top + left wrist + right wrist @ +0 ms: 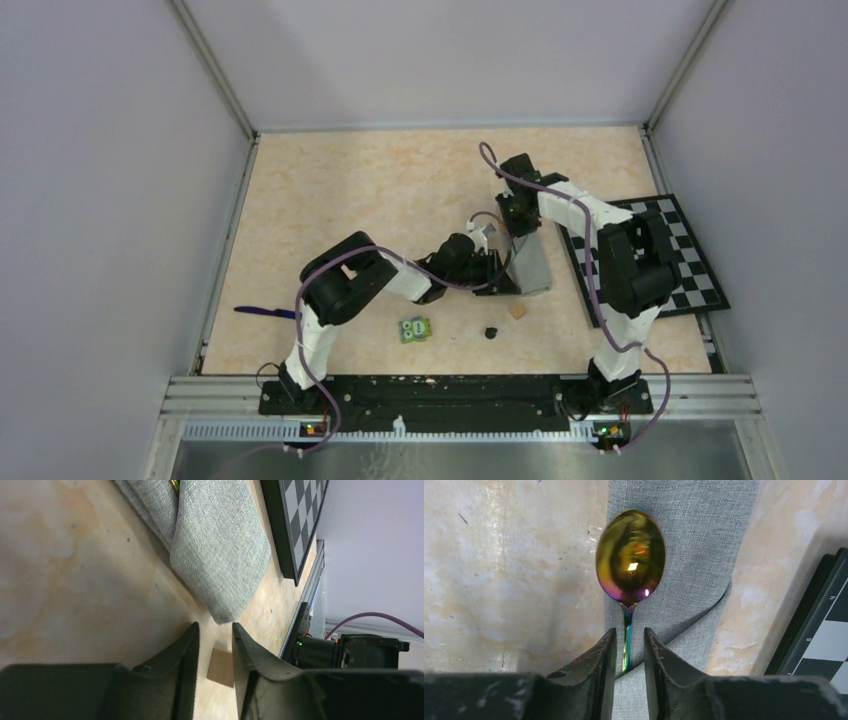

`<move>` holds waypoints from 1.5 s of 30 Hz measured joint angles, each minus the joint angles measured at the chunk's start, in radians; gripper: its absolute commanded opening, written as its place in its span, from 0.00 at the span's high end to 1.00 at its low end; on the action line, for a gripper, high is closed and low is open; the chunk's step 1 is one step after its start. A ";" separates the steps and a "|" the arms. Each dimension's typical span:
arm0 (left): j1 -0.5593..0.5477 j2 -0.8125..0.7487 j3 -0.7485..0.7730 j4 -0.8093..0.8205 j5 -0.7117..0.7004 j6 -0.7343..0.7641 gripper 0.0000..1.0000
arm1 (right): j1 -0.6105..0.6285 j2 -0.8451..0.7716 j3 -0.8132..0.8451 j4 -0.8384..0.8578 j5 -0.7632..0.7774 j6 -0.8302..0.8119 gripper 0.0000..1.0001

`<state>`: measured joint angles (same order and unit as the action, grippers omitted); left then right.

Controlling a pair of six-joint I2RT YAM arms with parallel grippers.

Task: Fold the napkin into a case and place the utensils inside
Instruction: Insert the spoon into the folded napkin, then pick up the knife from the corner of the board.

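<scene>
Right gripper (630, 632) narrowly parted around spoon (630, 555) handle, left gripper (215, 627) narrow too (nothing held) — beside grey napkin (220, 545)

You run two arms of white tubular links and bulky black joint housings: the left arm (340, 287) and the right arm (630, 265). A thin purple cable (590, 270) loops along each. The matte black moulded plastic fingers (172, 672) taper to blunt tips, faintly scuffed. The long black base plate (440, 395) carries small lit circuit boards (315, 428).
</scene>
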<state>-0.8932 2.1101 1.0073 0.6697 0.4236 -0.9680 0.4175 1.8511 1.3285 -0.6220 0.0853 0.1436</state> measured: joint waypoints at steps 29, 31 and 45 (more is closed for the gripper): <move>0.704 -1.215 -0.180 -1.720 -0.568 -0.138 0.01 | 0.058 -0.631 -0.463 0.323 -0.328 0.210 0.46; 0.863 -1.122 -0.176 -1.743 -0.568 -0.107 0.01 | 0.058 -0.663 -0.478 0.348 -0.348 0.221 0.46; 1.438 -0.731 -0.149 -1.571 -0.565 0.021 0.10 | 0.229 -0.736 -0.484 0.388 -0.262 0.204 0.46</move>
<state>0.5446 1.3796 0.8581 -0.9009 -0.1417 -0.9466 0.6460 1.1152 0.8448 -0.2337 -0.1768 0.3477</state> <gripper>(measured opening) 0.963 0.543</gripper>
